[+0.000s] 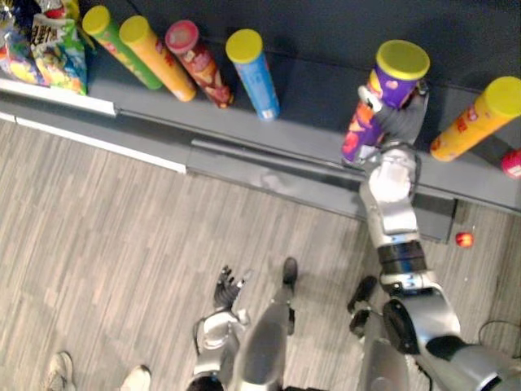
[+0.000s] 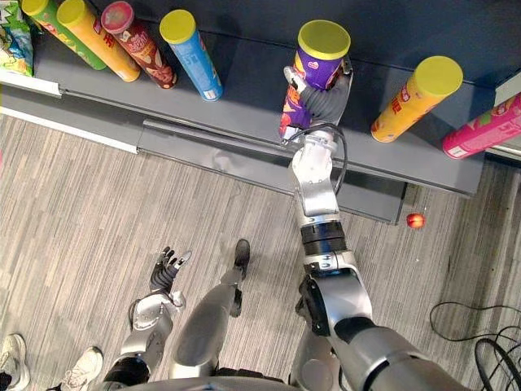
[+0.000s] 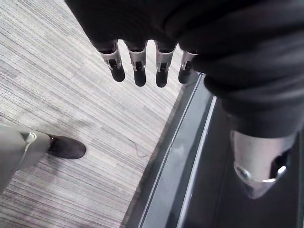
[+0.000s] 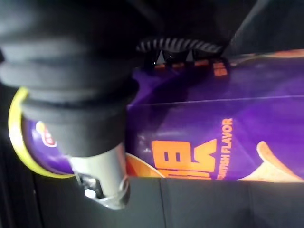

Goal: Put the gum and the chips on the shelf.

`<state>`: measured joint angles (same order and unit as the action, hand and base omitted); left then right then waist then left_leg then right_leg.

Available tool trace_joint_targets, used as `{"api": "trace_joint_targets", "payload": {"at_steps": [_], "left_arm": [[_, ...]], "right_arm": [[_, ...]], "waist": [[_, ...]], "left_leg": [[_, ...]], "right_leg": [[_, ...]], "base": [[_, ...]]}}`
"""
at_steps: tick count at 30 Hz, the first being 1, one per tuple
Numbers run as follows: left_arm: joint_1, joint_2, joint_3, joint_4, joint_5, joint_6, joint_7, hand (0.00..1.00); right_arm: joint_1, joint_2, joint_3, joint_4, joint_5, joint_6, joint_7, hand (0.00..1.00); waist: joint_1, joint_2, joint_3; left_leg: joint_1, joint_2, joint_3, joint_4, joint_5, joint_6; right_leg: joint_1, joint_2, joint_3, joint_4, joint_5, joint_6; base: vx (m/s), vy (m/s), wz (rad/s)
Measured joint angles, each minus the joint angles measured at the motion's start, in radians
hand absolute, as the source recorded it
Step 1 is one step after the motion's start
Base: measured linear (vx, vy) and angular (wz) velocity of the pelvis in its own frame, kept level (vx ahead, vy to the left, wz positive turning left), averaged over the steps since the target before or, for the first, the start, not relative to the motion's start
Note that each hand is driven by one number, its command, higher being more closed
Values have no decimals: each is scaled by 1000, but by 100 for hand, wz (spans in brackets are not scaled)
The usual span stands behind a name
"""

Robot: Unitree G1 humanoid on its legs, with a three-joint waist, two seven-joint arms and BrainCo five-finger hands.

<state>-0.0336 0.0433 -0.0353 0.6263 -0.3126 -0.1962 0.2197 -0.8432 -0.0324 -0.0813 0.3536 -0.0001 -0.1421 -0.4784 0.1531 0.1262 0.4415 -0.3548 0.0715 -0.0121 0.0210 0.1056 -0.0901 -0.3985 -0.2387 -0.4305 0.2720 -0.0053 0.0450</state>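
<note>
A purple chips can (image 1: pixel 391 77) with a yellow lid stands upright with its base near the front of the dark grey shelf (image 1: pixel 309 106). My right hand (image 2: pixel 321 102) is shut on the can, its fingers curled round the middle; the right wrist view shows the can (image 4: pixel 213 133) close against the thumb (image 4: pixel 102 175). My left hand (image 2: pixel 167 269) hangs low over the floor, open and holding nothing, with its fingers (image 3: pixel 140 66) straight. A small red round thing (image 1: pixel 464 239) lies on the floor below the shelf's right end.
Several other cans stand along the shelf: green (image 1: pixel 122 37), orange (image 1: pixel 159 57), red (image 1: pixel 199 61) and blue (image 1: pixel 254 73) to the left, orange (image 1: pixel 476 118) and pink (image 2: pixel 480 130) to the right. Snack bags (image 1: pixel 49 49) sit at the far left. A person's shoes (image 1: pixel 61 371) show at the lower left.
</note>
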Motion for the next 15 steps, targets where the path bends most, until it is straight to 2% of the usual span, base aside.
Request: {"api": "trace_joint_targets", "payload": {"at_steps": [2, 4, 6, 11, 15], "left_arm": [[1, 1, -12, -35, -3, 0, -1, 0], [-3, 1, -44, -88, -36, -9, -11, 0], [-3, 2, -45, -102, -39, -13, -11, 0], [-2, 4, -45, -110, -39, -13, -9, 0], [-1, 3, -45, -121, -39, -13, -9, 0]], "right_arm": [[-31, -3, -56, 34, 0, 2, -6, 100], [-93, -24, -120, 69, -2, 5, -49, 100], [-118, -49, -127, 71, -11, 5, -73, 100], [-122, -45, -127, 64, -76, 9, -89, 100], [-147, -47, -127, 64, -88, 30, -89, 100]], "waist": [[4, 3, 3], [19, 16, 9], [17, 28, 16], [43, 28, 16], [44, 30, 17]], "left_leg": [[-9, -6, -6, 0, 3, 0], [-29, -11, -17, -1, 10, -3], [-44, -12, -22, -2, 15, -5], [-75, -16, -27, -4, 24, -4], [-91, -20, -31, -20, 41, -4]], "right_leg": [[-15, -10, -3, 20, -10, 2], [-35, -20, -12, 38, -15, 0], [-43, -29, -30, 53, -25, 0], [-89, -51, -38, 112, -59, -3], [-114, -66, -52, 138, -73, -4]], "base": [[2, -25, 10], [-28, -25, 18], [-24, -28, 27], [13, -56, 12], [22, -64, 13]]}}
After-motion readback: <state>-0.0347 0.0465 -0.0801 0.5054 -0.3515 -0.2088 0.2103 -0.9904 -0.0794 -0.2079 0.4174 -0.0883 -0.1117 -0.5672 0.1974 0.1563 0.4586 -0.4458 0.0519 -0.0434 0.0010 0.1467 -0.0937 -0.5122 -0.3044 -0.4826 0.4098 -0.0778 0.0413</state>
